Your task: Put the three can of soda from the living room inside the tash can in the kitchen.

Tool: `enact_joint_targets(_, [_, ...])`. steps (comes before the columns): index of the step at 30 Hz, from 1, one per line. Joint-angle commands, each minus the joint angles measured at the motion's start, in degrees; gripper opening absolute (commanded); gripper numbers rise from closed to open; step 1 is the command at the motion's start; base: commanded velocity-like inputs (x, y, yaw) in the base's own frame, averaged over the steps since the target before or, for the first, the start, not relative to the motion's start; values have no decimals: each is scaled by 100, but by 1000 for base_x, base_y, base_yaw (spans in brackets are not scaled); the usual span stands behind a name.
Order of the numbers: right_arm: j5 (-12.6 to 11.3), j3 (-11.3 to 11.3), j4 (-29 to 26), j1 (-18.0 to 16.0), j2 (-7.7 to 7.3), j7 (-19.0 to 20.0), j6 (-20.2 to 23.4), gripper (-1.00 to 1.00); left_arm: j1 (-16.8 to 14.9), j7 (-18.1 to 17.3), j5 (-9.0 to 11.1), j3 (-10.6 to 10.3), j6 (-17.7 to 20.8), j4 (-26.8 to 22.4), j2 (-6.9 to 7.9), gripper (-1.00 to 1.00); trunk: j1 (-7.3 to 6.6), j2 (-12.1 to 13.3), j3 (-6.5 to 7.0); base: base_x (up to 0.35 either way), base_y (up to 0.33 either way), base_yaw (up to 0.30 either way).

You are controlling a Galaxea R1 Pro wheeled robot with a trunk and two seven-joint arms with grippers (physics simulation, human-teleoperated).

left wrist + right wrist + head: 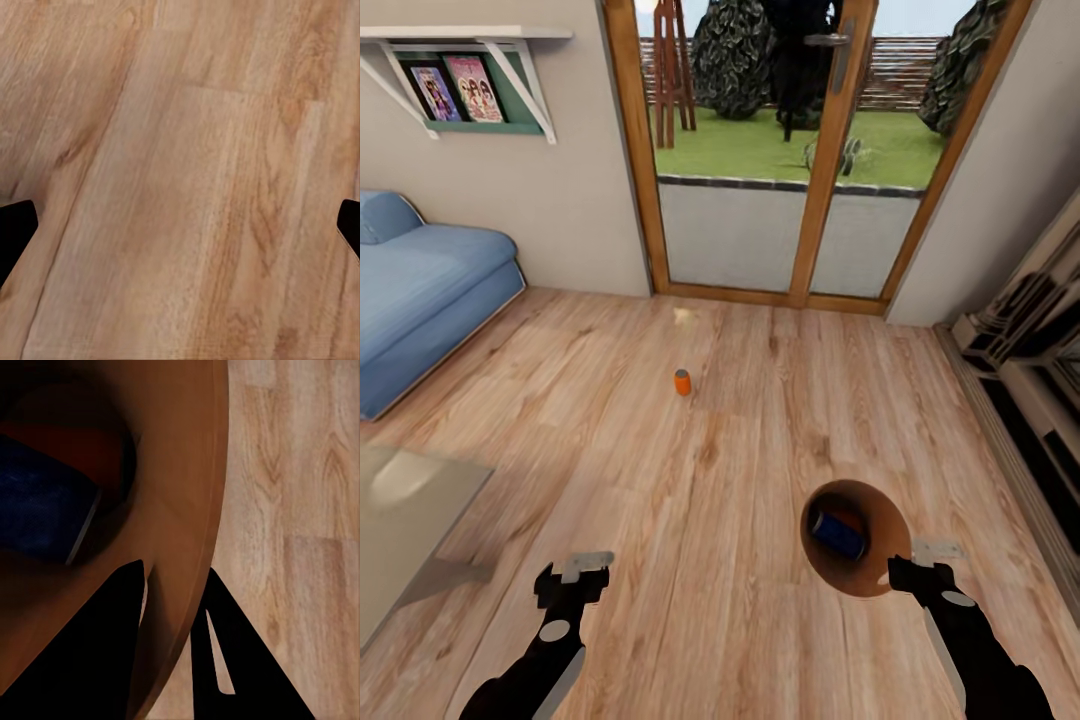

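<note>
Plank floor (760,400) runs to glass doors (780,150); we read no writing. Our right gripper (176,619) pinches the bin (880,560) rim, blue can (838,533) inside; orange can (682,382) stands nearer the doors. Left gripper (575,578) gapes wide.

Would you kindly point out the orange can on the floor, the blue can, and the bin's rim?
orange can (682,382): head view, middle of its side.
blue can (838,534): head view, its dark body inside the bin.
bin (214,472): right wrist view, rim edge.

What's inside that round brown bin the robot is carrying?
Inside the bin lies a dark blue can, with something orange-red behind it, maybe another can. The blue can hides most of the bottom.
</note>
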Motion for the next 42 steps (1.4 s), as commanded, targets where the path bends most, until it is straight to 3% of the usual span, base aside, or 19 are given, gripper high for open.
enact_joint_targets(1, [-14,0,-8,-3,0,25,-2,-100,0,0,0,0,0,0,0,100,0,0,1,322,0,0])
enact_joint_targets(42, [-2,0,66,-3,68,25,-2,-100,0,0,6,0,-105,9,4,100,0,0,1,322,-43,-12])
